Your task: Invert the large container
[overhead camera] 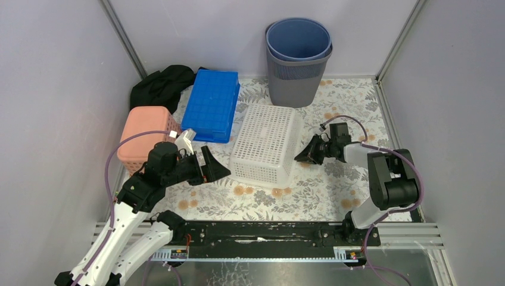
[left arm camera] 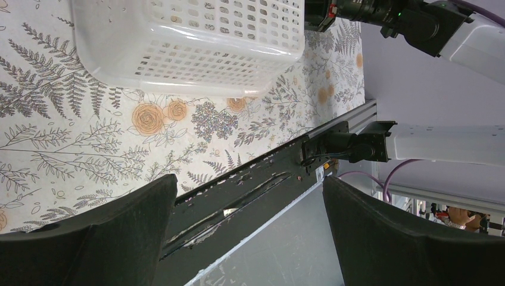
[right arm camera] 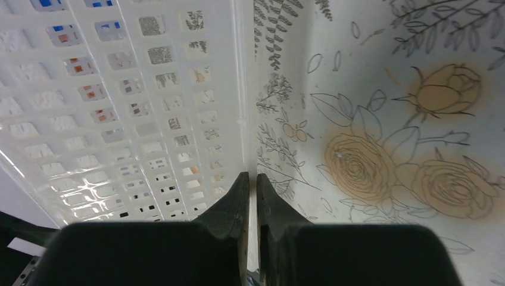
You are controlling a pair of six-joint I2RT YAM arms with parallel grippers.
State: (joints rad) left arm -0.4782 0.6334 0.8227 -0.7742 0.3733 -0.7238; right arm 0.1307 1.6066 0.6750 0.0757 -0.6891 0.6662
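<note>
The white basket [overhead camera: 265, 140] lies in the middle of the table [overhead camera: 333, 193], with its long sides running from the near edge toward the far edge. It seems to rest with the mouth down and the flat perforated bottom up, though I cannot be fully sure of this.

The right gripper [overhead camera: 305, 157] is at the right long side of the basket, low and close to the table. In the right wrist view its two fingers stand almost together. The thin rim [right arm camera: 243, 89] runs straight into the narrow slit between them, so I judge that it is pinching this rim. The left gripper [overhead camera: 208, 168] is opened as wide as it goes and holds nothing. It hovers just beside the near left corner of the basket, apart from it.

The basket looks light, made of thin moulded plastic full of holes. I expect the walls to bend a little under pressure, and the smooth plastic may slip. The rim is probably the stiffest part and is thin enough for the fingers, so it is the right place to take hold. A single pinch on one side will probably let the basket twist or swing when it is lifted. A second hold on the opposite long rim, about the middle, would give better control for the turn. Fingertips could also catch in the holes.
</note>
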